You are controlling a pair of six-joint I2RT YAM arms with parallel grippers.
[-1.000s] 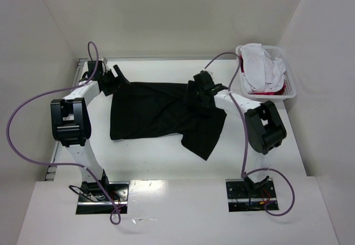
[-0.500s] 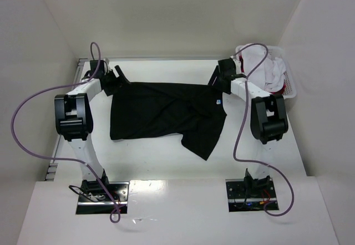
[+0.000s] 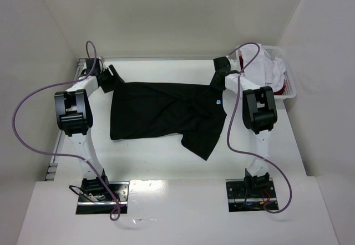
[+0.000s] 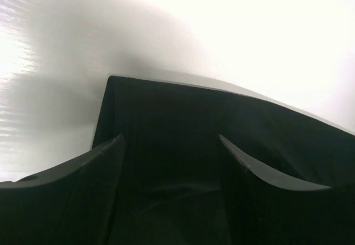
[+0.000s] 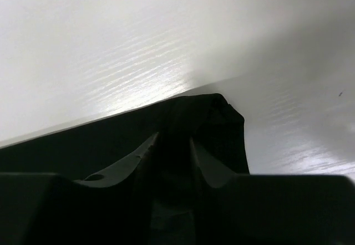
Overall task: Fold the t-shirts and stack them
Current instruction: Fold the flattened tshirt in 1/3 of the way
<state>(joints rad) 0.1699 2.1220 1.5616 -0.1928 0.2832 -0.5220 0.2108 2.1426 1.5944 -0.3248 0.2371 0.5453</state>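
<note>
So far only the first, lengthwise fold is made and nothing is stacked: you have one black shirt (image 3: 155, 112) laid out on the table (image 3: 161, 159), and the white cloth (image 3: 262, 69) and red cloth (image 3: 270, 92) are heaped in the basket (image 3: 290, 88), just beyond the right pincer (image 3: 219, 78) on its outer side. By my reading you are at the very start of the second fold, with every shirt left to finish. The left pincer (image 3: 112, 80) stands with its fingers (image 4: 105, 153) wide apart, and the shirt's far left corner lies under and between them, not gripped. The right pincer has its fingers nearly together, and a bunched fold of the far right corner seems pinched between them. The shirt reaches from one pincer to the other and runs back from both toward the arm bases. It lies mostly flat but not squared: creases fan out from the right pincer, and below that pincer one part hangs down in a skewed flap, lower than the hem under the left pincer. You would likely want that flap smoothed before the next fold holds a clean edge.
</note>
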